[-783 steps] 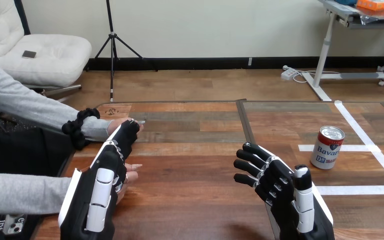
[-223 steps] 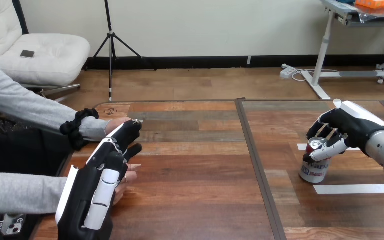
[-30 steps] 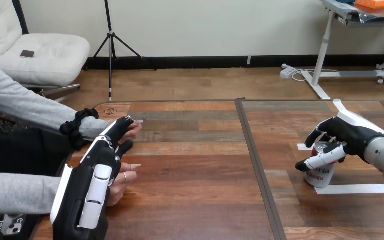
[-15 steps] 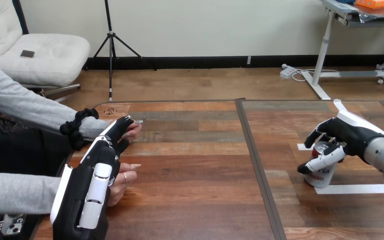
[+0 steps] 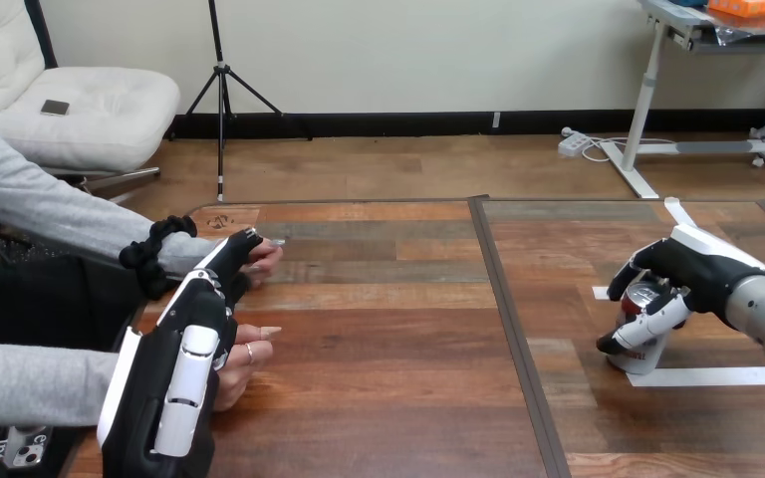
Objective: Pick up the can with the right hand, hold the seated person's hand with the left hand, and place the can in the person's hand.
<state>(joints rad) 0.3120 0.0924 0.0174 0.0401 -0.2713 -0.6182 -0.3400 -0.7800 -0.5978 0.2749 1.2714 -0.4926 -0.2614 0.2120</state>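
Note:
The red-and-white can [image 5: 641,355] stands on the table at the right, on a white tape line. My right hand [image 5: 685,269] comes over it from the right, fingers curled round its top and thumb pressed across its front. My left hand [image 5: 181,351] lies at the left with straight fingers, their tips held in the air above the person's far hand [image 5: 265,258]. The person's near hand [image 5: 245,360] lies on the table beside my left palm. I cannot see any finger curled round either of the person's hands.
White tape lines [image 5: 712,376] mark the table's right part. A dark seam [image 5: 506,299] runs down the table's middle. The person's grey sleeves [image 5: 50,214] come in along the left edge.
My right hand's thumb and fingers have drawn in tighter on the can, which still stands on the table. My left hand's thumb has tucked in a little; the person's hands have stayed put.

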